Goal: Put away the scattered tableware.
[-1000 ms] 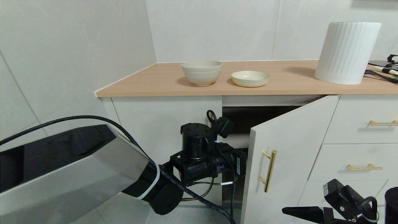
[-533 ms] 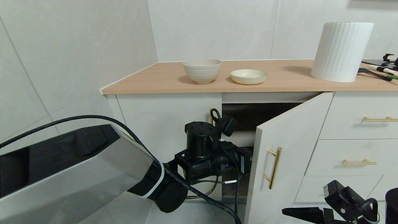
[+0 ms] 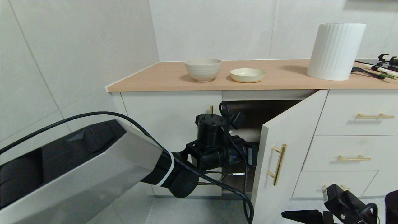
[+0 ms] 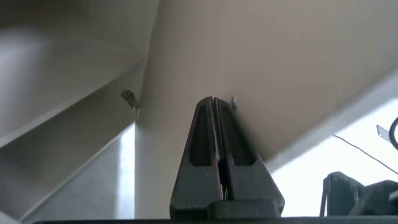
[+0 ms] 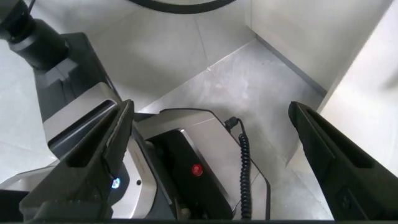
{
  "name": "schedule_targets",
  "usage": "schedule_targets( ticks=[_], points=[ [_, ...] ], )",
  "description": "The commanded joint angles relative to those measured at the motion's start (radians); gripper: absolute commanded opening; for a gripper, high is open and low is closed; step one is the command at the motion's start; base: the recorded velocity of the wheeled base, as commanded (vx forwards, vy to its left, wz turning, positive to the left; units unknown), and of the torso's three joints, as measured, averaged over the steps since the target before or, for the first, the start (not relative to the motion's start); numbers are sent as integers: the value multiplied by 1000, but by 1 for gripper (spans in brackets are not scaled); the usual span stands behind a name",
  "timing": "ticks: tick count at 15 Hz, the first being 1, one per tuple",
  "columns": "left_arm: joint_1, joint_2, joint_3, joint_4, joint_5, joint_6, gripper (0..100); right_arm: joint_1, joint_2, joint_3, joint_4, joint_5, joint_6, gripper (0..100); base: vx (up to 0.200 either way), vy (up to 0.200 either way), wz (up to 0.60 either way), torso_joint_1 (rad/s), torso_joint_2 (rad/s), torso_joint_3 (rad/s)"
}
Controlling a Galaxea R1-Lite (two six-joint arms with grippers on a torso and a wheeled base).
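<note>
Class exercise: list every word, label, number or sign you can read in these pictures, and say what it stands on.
No text here can be read.
On the right arm's wrist, the white label: too small to read.
On the counter, the pens: any print too small to read.
On the bowl, dish, ribbed white container and cabinet door: no print visible.

- left arm (image 3: 93,168) lay stretched from low left forward to centre, wrist (image 3: 214,146) at its far end
- left gripper (image 4: 213,112): fingers (image 4: 202,143) pressed flat together, nothing between them
- right arm (image 3: 346,203) sat low at far right
- right gripper (image 5: 211,112): fingers spread wide apart, holding nothing
</note>
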Motion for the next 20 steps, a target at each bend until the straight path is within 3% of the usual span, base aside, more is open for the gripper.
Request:
schedule_targets(
  ticks=[1, 4, 5, 6, 7, 9, 10, 11, 12, 16, 18, 20],
  points=[
    [-7, 21, -23, 11, 1, -1, 0, 10, 2, 1, 0, -1, 0, 100, 0, 0, 0, 0, 0, 0],
    [-24, 11, -49, 98, 2, -1, 0, 16, 2, 5, 0, 2, 0, 100, 0, 0, 0, 0, 0, 0],
    [-53, -21, -31, 106, 1, -1, 0, 24, 1, 7, 0, 0, 0, 100, 0, 0, 0, 0, 0, 0],
    [-122, -94, 35, 106, -18, -1, 0, 31, -12, 8, 0, 2, 0, 100, 0, 0, 0, 0, 0, 0],
    [-185, -153, 80, 106, -73, 1, 0, 39, -36, 19, 0, 8, 2, 100, 0, 0, 0, 0, 0, 0],
    [-231, -214, 152, 102, -147, 9, 0, 84, -101, 25, 10, 56, 2, 100, 0, 0, 0, 0, 0, 0],
    [-230, -226, 175, 97, -144, 19, 0, 96, -131, 25, 40, 65, 2, 100, 0, 0, 0, 0, 0, 0],
    [-200, -237, 190, 92, -140, 33, 0, 99, -141, 22, 64, 66, 0, 100, 0, 0, 0, 0, 0, 0],
    [-138, -259, 223, 80, -116, 38, 0, 97, -136, 18, 69, 65, 0, 100, 0, 0, 0, 0, 0, 0],
    [-1, -372, 377, 22, 24, 38, 0, 84, -113, -54, 70, 33, 16, 100, 0, 0, 0, 0, 0, 0],
    [126, -552, 542, 5, 36, 41, 0, 59, -42, -176, 80, -130, 35, 100, 0, 0, 0, 0, 0, 0],
    [263, -690, 663, 6, 36, 47, 0, 59, -36, -317, 196, -236, 35, 100, 0, 0, 0, 0, 0, 0]
  ],
)
